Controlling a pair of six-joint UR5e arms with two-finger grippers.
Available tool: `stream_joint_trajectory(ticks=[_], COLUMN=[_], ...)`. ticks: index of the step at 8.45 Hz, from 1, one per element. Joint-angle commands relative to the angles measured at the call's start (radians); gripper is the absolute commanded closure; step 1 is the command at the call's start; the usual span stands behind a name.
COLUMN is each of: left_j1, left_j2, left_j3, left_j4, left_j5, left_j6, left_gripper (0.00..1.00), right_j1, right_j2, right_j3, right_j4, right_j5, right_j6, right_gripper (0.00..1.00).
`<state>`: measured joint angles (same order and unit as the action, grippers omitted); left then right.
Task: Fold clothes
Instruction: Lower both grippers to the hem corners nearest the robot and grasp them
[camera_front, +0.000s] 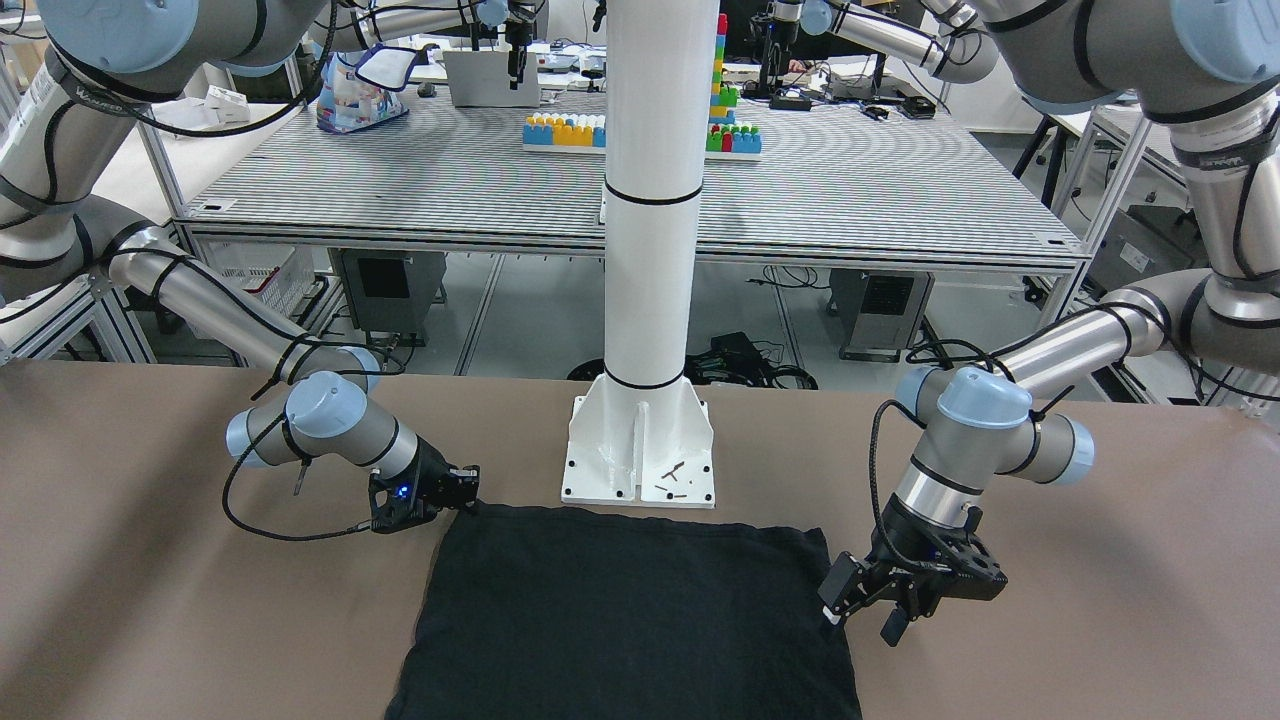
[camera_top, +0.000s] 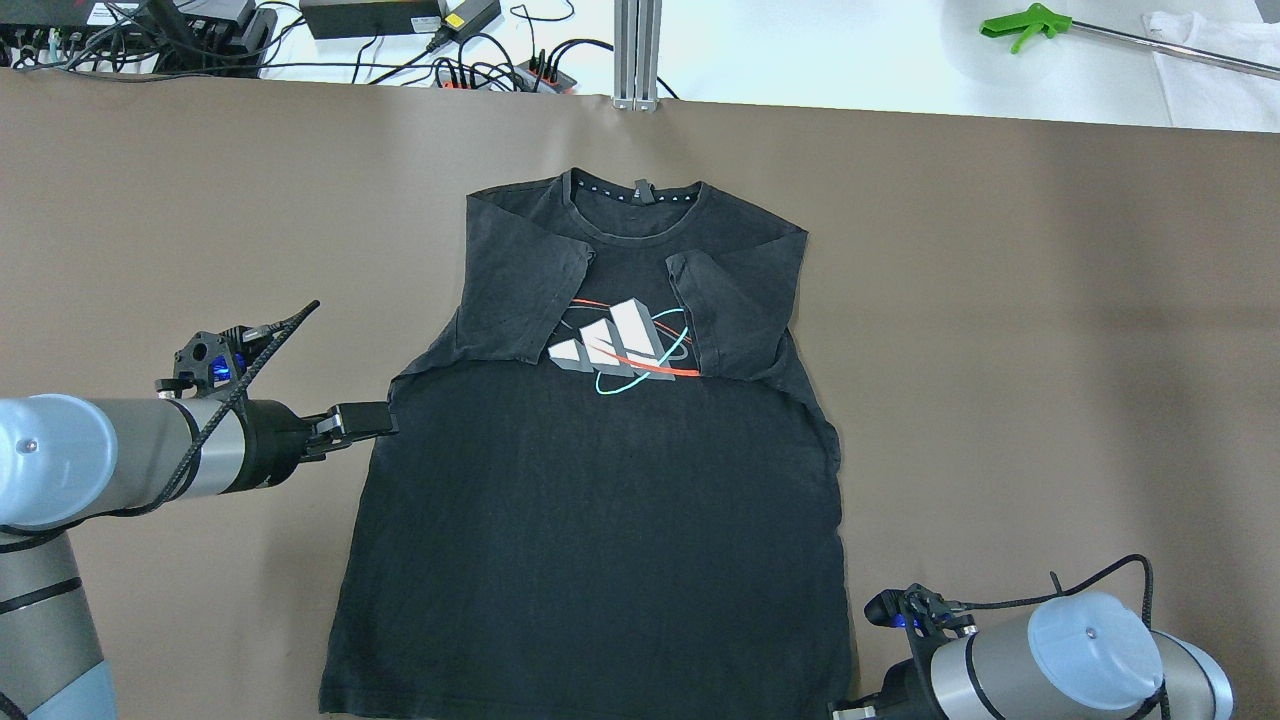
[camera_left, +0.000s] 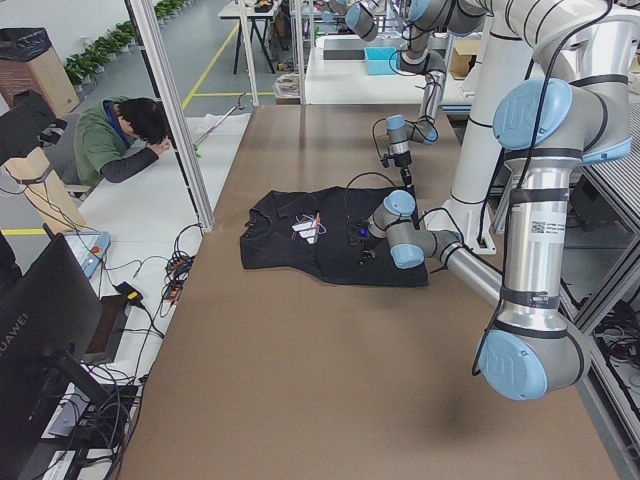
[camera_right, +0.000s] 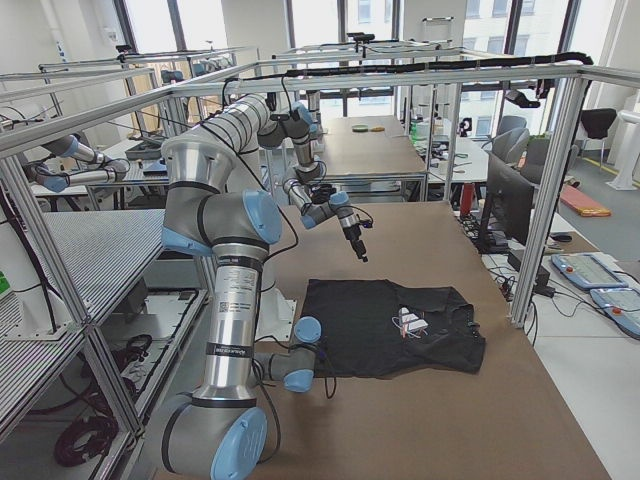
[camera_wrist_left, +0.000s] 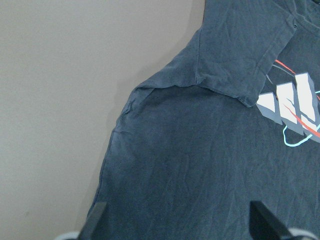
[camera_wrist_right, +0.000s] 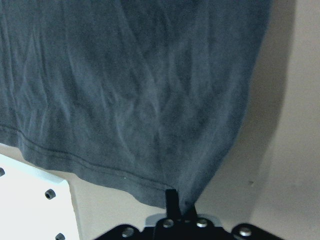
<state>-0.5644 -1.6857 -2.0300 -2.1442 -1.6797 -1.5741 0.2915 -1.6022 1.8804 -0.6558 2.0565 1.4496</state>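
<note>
On the brown surface (camera_top: 1000, 350), just far of the white pillar (camera_front: 645, 250), the black T-shirt (camera_top: 600, 520) lies spread flat, front side up, collar far and hem near.

1. Markings. The chest print (camera_top: 620, 345) consists of three slanted white-and-grey bars crossed by a red loop and a teal loop; no lettering on it can be read. The tag (camera_top: 641, 190) inside the collar is too small to read. A monitor (camera_left: 40, 340) at the left end of the surface carries the word "HUAWEI" on its back.

2. Garment state. Both sleeves (camera_top: 525, 290) are folded inward over the chest, partly covering the print.

3. Right gripper (camera_front: 462, 490). It is clenched on the near right hem corner of the T-shirt, and the fabric draws up to a small peak between the fingers.

4. Left gripper (camera_front: 862, 615). It is released, fingers spread, at the T-shirt's left side edge just near of the folded sleeve. The fingers are above the fabric and do not touch it.

5. Surroundings. The pillar's base plate (camera_front: 640, 450) stands between the two arms, just beside the hem. Beyond the far edge lie cables (camera_top: 480, 65), a green-handled reaching tool (camera_top: 1030, 20) and a white cloth (camera_top: 1210, 45). Toy blocks (camera_front: 565, 130) sit on a table behind the robot. A person (camera_left: 125, 135) sits off the far side.
</note>
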Motion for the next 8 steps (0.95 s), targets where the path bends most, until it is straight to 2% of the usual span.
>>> stream_joint_trajectory(ticks=[1,3,5,8], left_j1=[0.036,0.139,0.204,0.393], left_j2=[0.015,0.09,0.219,0.239], left_j3=[-0.004,-0.051,-0.055,-0.047], left_j4=[-0.008,-0.029,-0.196,-0.221], left_j5=[0.0,0.067,0.095,0.266], left_j6=[0.008,0.006,-0.003,-0.055], left_gripper=[0.0,0.0,0.0,0.0], right_j1=[0.001,0.008,0.014,0.031], right_j2=[-0.001,-0.002,0.004,0.008], right_j3=[0.025,0.065,0.068,0.082], right_j4=[0.008,0.013,0.013,0.013], right_j5=[0.001,0.014,0.014,0.022], right_j6=[0.0,0.006,0.014,0.014], right_gripper=[1.0,0.98,0.99,1.0])
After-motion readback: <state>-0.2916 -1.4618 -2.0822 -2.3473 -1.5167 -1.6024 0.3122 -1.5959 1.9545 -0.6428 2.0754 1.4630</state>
